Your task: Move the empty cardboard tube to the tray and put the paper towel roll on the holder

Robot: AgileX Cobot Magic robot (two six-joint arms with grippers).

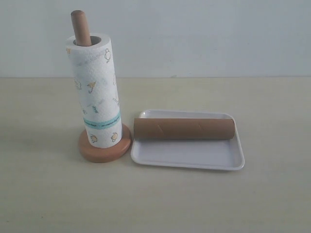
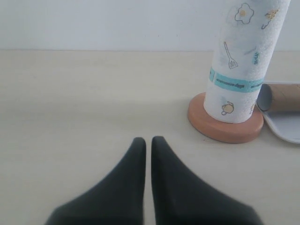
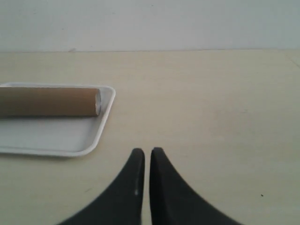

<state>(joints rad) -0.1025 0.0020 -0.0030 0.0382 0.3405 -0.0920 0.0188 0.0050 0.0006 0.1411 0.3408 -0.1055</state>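
The paper towel roll [image 1: 96, 92] stands upright on the wooden holder [image 1: 105, 147], whose pole top [image 1: 80, 27] sticks out above the roll's core. The empty cardboard tube [image 1: 183, 128] lies on its side across the back of the white tray [image 1: 194, 155], just right of the holder. In the left wrist view my left gripper [image 2: 148, 139] is shut and empty, raised over bare table, well short of the roll [image 2: 241, 65] and holder base [image 2: 225, 129]. My right gripper [image 3: 147, 151] is shut and empty, apart from the tray [image 3: 56, 136] and tube [image 3: 49, 101]. Neither gripper shows in the exterior view.
A beige tabletop [image 1: 243, 199] runs back to a plain pale wall [image 1: 204, 34]. Nothing else stands on it in any view.
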